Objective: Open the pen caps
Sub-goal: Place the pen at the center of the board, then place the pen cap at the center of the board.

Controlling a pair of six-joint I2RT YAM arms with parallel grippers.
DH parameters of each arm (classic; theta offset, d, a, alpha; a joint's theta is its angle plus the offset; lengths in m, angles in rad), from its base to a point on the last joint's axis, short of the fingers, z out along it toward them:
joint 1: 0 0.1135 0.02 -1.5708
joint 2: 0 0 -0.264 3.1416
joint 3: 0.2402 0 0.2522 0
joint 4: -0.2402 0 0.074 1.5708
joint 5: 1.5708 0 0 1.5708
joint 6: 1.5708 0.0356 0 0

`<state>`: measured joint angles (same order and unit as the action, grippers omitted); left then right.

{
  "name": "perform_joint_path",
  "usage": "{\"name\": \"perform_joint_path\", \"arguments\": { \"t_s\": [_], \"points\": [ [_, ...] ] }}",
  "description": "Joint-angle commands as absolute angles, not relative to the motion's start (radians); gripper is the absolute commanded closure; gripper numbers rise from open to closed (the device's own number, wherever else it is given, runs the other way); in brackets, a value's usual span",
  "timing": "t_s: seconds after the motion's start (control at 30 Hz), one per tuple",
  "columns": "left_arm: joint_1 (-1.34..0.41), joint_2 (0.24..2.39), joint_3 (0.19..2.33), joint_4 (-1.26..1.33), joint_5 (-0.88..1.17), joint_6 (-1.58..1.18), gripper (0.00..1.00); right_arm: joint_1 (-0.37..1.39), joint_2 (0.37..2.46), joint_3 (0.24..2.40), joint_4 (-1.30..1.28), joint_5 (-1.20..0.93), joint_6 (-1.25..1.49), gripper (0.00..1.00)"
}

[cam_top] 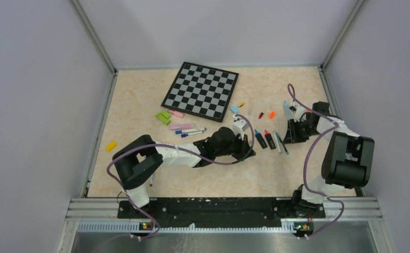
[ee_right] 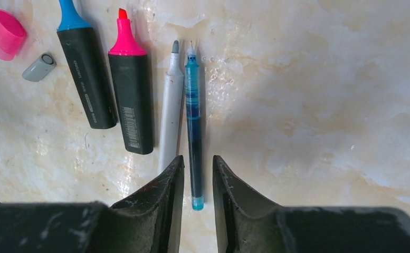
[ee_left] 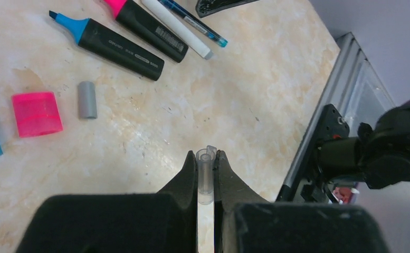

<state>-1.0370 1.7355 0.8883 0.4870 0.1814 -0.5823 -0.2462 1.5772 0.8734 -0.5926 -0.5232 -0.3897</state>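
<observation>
1. Right of the table's [cam_top: 276, 174] centre, toward its right edge: my right gripper [ee_right: 198, 159] sits low over the surface. Its jaws are a narrow gap apart and grip nothing.
2. The thin blue pen [ee_right: 193, 105] lies flat in that gap, uncapped, tip pointing away from my wrist. It is nearer one finger than the other; I cannot tell whether it touches.
3. Parallel row beside it, all uncapped: white pen [ee_right: 170, 116] just beside the blue one, then pink-tipped highlighter [ee_right: 131, 100], then blue-tipped highlighter [ee_right: 84, 79]. Both highlighters have black barrels.
4. Loose on the surface past that row: grey cap [ee_right: 39, 67] and pink cap [ee_right: 3, 34], near each other but apart.
5. My left gripper [ee_left: 206, 158], near the table's centre, is clamped on a clear cap [ee_left: 205, 179]. The cap stands between the fingertips with its open end sticking out.
6. The checkered board [cam_top: 201, 90] lies at the middle of the far edge. An orange cap [cam_top: 272, 113] and a red cap [cam_top: 261, 115] lie between the board and the right edge.
7. A yellow cap [cam_top: 111, 145] lies alone by the left edge.
</observation>
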Motion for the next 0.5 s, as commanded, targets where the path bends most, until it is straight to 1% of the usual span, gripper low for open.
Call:
{"name": "perform_joint_path", "arguments": {
  "t_s": [0.0,0.17,0.47],
  "points": [
    [-1.061,1.791,1.009,0.353,0.055,-0.538,1.00,-0.259,1.495,0.913,-0.586,-0.520,-0.389,0.75],
    [-1.074,1.890,1.166,0.167,-0.048,-0.541,1.00,-0.262,1.460,0.913,-0.584,-0.518,-0.394,0.75],
    [-1.075,2.063,1.393,0.006,-0.132,-0.488,0.99,-0.264,1.405,0.910,-0.574,-0.515,-0.394,0.74]
  ]
}}
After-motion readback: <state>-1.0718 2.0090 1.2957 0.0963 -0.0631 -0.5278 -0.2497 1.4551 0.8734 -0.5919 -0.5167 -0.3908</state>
